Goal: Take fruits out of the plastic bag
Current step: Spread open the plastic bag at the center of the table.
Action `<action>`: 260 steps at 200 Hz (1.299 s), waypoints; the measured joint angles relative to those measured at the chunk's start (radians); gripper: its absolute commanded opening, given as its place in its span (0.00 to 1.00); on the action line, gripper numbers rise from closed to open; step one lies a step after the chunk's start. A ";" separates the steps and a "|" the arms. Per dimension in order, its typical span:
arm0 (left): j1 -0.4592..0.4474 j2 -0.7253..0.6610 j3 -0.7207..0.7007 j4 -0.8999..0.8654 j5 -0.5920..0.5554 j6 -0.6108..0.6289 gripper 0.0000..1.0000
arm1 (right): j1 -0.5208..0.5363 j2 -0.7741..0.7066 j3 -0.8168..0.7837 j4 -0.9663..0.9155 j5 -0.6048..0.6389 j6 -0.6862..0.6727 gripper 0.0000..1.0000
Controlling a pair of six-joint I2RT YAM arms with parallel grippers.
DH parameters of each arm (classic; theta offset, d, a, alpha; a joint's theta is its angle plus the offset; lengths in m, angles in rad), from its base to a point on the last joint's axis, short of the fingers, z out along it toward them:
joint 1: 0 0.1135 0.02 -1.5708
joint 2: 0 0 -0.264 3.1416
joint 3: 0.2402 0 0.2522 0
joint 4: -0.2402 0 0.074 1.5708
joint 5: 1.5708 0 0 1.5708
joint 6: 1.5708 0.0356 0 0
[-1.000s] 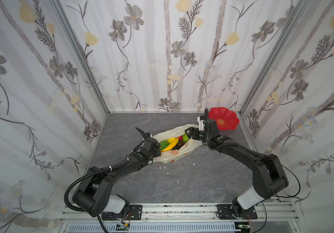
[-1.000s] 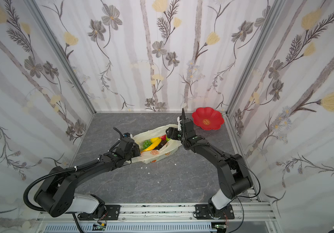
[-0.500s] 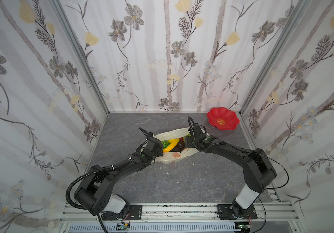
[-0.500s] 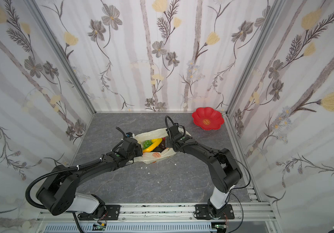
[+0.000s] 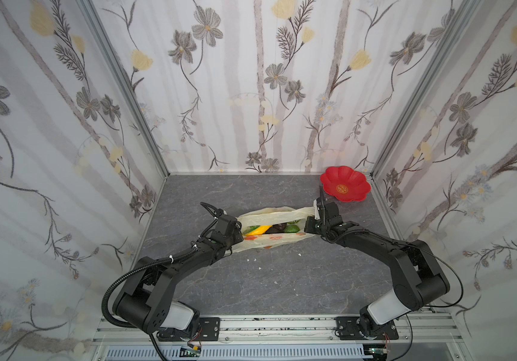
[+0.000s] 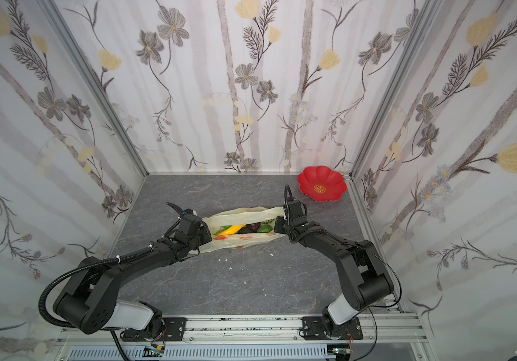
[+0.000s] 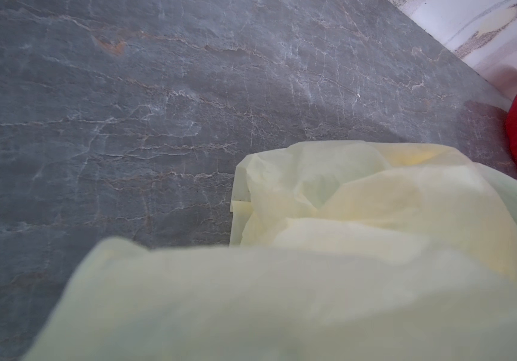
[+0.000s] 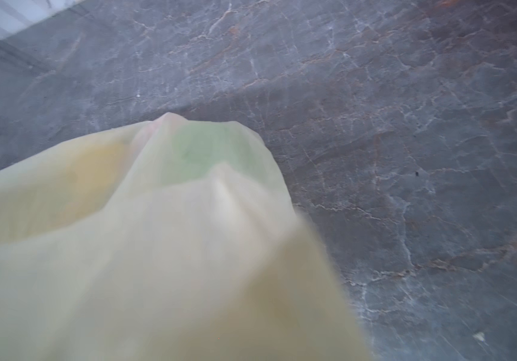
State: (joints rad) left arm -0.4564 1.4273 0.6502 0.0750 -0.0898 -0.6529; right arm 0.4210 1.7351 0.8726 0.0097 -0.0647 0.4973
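With left gripper (image 5: 239, 230) and right gripper (image 5: 309, 225) each clamped on thin translucent pale-yellow plastic bag (image 5: 269, 241), pull apart evenly, widening mouth over small toy fruits (image 5: 259, 230) without tearing.

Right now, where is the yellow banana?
In both top views the yellow banana lies inside the open plastic bag at mid-table, nearer the left gripper, beside a dark fruit.

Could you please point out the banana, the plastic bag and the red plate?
banana (image 5: 258, 230), a top view, its middle.
plastic bag (image 5: 269, 242), a top view, printed near wall.
red plate (image 5: 344, 187), a top view, bare centre.
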 measured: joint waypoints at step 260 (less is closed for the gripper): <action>-0.009 0.505 0.716 -0.288 -0.337 0.395 0.03 | 0.027 -0.007 0.073 -0.005 -0.088 -0.116 0.00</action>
State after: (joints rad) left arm -0.4656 1.9327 1.3666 -0.2127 -0.4267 -0.2577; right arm 0.4477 1.7279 0.9455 0.0044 -0.1524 0.3813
